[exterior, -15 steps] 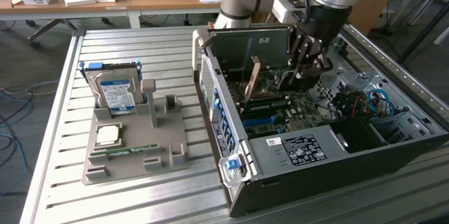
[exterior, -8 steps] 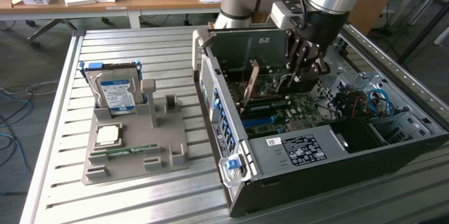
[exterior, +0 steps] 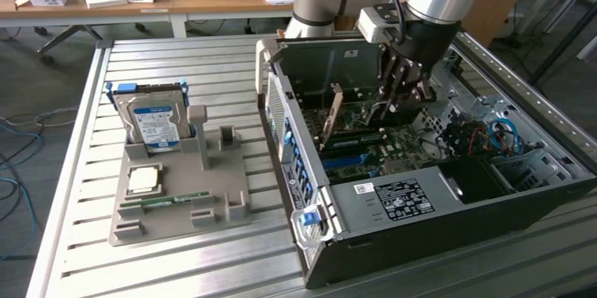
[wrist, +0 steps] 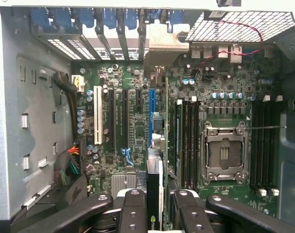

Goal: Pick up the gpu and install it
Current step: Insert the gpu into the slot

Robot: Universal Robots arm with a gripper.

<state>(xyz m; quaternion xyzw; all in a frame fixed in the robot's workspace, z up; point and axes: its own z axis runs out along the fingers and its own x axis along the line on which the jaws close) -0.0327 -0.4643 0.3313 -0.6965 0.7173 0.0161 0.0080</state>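
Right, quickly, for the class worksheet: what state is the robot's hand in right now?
Hand: closed on the gpu, holding it edge-on above the motherboard.

exterior view: high, oblique, well back from open black metal case [exterior: 504, 214]. wrist view: close behind gripper [wrist: 155, 206]; both see green motherboard [wrist: 137, 131].

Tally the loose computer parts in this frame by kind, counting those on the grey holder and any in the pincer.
Hard drive: 1
CPU: 1
Memory stick: 1
GPU, gripped in the pincer over the motherboard: 1
Total: 4
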